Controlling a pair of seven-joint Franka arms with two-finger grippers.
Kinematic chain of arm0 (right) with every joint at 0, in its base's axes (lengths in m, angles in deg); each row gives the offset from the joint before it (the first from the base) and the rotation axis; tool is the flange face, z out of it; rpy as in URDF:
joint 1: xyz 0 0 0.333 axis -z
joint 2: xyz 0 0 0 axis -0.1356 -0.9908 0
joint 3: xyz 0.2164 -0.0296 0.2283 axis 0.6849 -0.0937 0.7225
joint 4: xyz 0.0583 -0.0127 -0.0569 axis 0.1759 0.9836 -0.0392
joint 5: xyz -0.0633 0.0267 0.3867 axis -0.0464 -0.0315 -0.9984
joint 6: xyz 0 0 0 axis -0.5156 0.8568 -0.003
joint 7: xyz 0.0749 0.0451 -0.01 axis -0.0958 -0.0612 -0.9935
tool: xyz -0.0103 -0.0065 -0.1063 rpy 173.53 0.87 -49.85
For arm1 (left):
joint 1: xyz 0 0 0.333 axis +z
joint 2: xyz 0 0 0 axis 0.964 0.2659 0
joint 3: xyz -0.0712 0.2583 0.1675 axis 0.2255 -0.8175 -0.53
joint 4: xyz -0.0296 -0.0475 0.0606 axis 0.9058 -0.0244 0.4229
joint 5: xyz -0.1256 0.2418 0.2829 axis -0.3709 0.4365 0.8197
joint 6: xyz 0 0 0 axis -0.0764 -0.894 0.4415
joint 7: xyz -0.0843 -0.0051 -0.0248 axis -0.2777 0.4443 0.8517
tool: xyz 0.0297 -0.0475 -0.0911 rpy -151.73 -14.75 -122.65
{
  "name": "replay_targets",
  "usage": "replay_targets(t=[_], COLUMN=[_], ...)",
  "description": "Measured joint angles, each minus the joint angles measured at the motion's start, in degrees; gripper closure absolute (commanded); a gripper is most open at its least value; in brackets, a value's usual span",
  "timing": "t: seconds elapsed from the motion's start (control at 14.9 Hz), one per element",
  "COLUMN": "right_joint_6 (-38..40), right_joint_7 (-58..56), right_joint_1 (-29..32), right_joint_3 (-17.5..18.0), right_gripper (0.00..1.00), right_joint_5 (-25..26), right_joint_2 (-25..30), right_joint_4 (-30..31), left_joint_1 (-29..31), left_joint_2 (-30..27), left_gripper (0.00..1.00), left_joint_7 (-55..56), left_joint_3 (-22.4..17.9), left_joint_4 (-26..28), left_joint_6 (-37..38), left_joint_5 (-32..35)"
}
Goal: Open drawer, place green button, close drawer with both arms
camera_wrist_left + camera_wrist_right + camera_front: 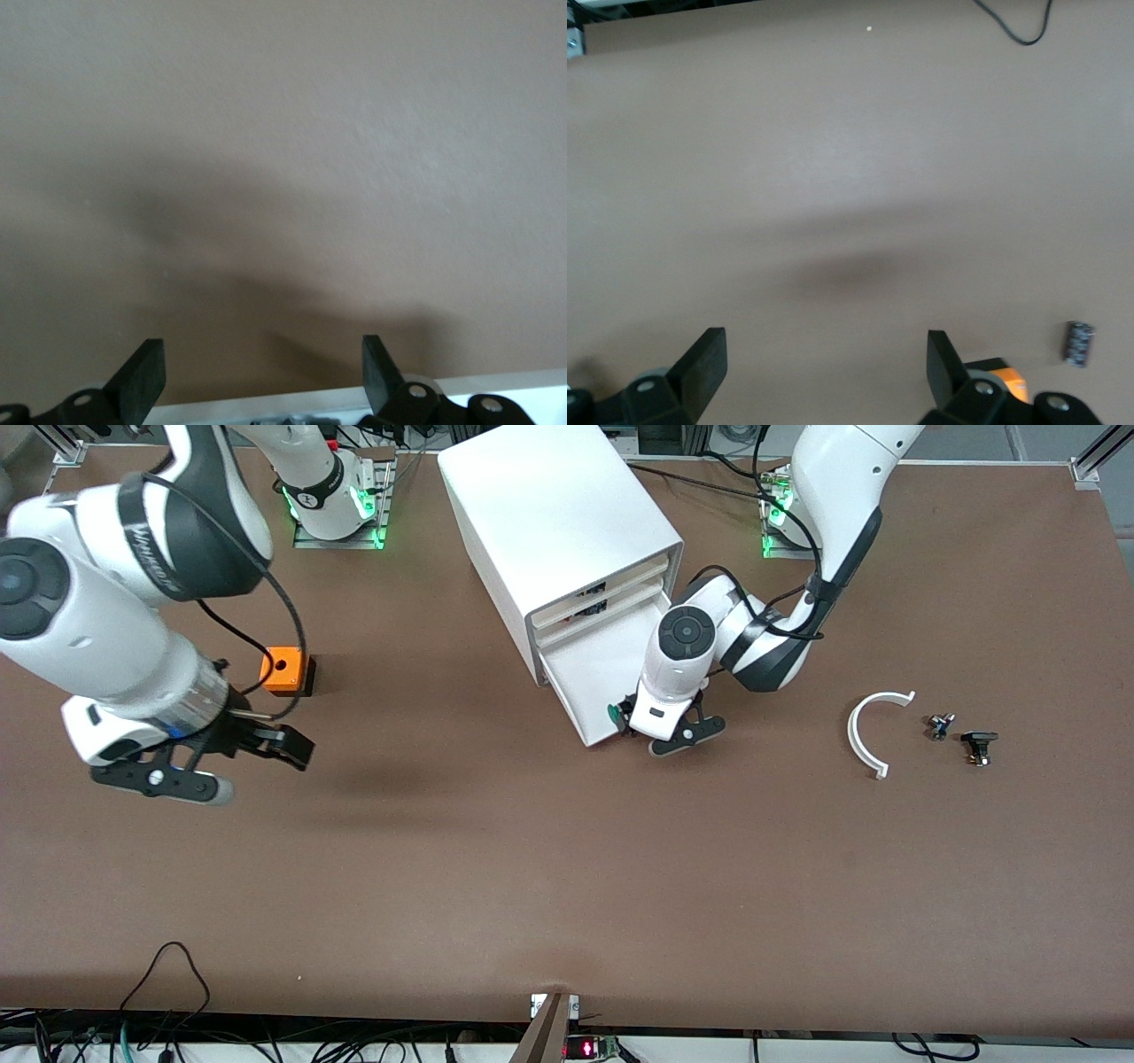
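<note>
The white cabinet stands at the robots' side of the table, and its lowest drawer is pulled out toward the front camera. The green-capped button lies in the drawer at its front edge. My left gripper hangs over that front edge right beside the button, open, with nothing between its fingers. In the left wrist view the gripper is over bare table, with the drawer's white rim just under it. My right gripper is moving, open, above the table, toward the right arm's end.
An orange cube with a round hole sits close to the right gripper, a small dark chip beside it. Toward the left arm's end lie a white curved piece and two small dark parts.
</note>
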Motion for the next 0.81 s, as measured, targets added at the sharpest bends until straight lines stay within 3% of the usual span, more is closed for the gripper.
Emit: replay_targets(t=[0.27, 0.81], right_joint_6=[0.4, 0.4], right_joint_7=[-5.0, -7.5], right_joint_1=[6.8, 9.2], right_joint_3=[3.7, 4.0], right_gripper=[0.0, 0.0], right_joint_5=[0.0, 0.0], right_joint_2=[5.7, 18.4], right_joint_4=[5.6, 18.9], left_joint_1=[0.7, 0.7], left_joint_2=[0.0, 0.2], left_gripper=[0.01, 0.01], left_joint_7=[0.8, 0.8], left_joint_3=[3.5, 8.1], left_joint_4=[1.1, 2.1], left_joint_6=[0.4, 3.5], left_joint_5=[-1.8, -8.0])
